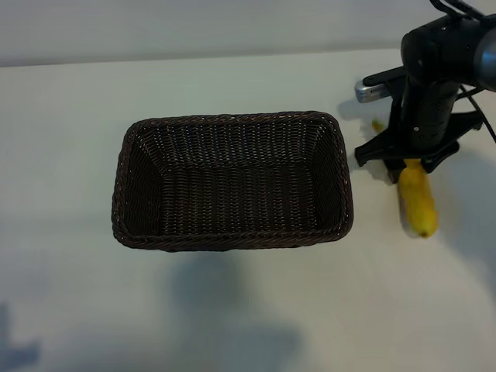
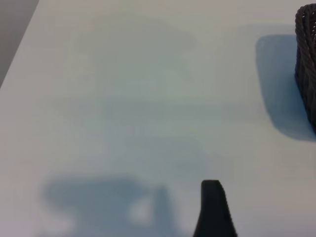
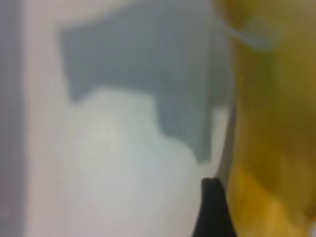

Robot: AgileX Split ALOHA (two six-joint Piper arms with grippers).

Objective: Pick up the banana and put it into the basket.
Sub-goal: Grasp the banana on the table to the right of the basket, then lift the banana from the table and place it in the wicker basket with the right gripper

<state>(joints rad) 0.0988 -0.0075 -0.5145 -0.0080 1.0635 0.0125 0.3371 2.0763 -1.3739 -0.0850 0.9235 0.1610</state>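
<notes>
The banana lies on the worktop near its right edge, just beside the right short side of the basket but apart from it, running roughly parallel to that side. Its near end and most of its body show; its far tip peeks out beyond the right gripper, which hangs directly over its middle. In the right wrist view the banana fills one side of the picture very close to a dark fingertip, so the jaws seem to be down at the fruit. They are still spread around it, not yet clamped on it, though the close view shows only one finger.

As for progress, I judge the task to be at the pick-up step. The banana rests on the worktop, not lifted, and nothing has been carried across. What remains is securing the grasp, raising the fruit, moving it left over the braided rim and letting it go inside.

The basket sits around the middle of the worktop, upright, with its long sides running left to right. Its woven floor and sloping walls are fully exposed and nothing lies in it.

The left gripper is out of the outside picture; its own view shows bare worktop and one corner of the basket farther off. It holds nothing, and only one fingertip shows, so I take its jaws as released and idle.
</notes>
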